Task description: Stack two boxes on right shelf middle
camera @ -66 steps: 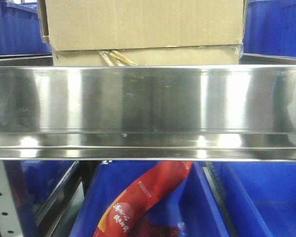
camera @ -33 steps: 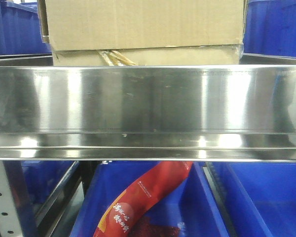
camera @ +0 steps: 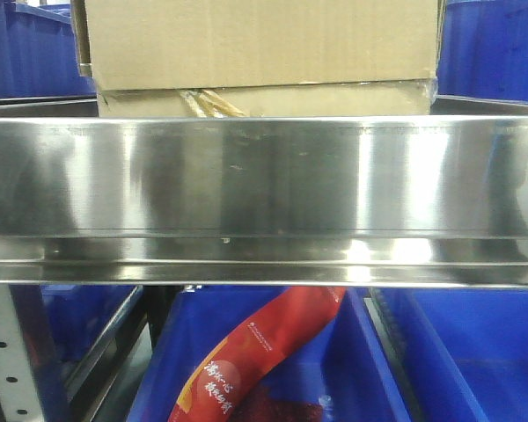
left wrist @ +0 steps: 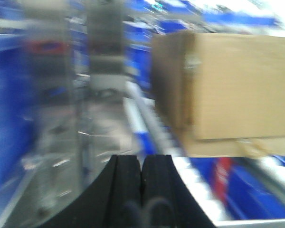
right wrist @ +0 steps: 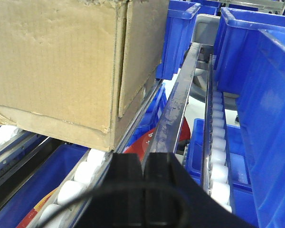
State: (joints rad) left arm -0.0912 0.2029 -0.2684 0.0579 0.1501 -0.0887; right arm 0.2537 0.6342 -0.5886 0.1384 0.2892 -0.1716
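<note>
On the shelf [camera: 264, 189], behind its broad mirror lip, I see the upper box [camera: 260, 42] sitting squarely on the lower box [camera: 334, 99], so I judge the stack made and needing no support from me. My left gripper [left wrist: 141, 173] and right gripper [right wrist: 143, 183] are both pinched closed on nothing, clear of the cardboard, one at each side of the stack.

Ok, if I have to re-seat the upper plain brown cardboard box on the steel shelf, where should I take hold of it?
Probably by its two short end walls, one arm from each side. The upper plain brown cardboard box is far wider than either shut gripper, the left gripper or the right gripper, could span. Its flat end faces are exposed, and the lower cardboard box blocks its underside.
</note>
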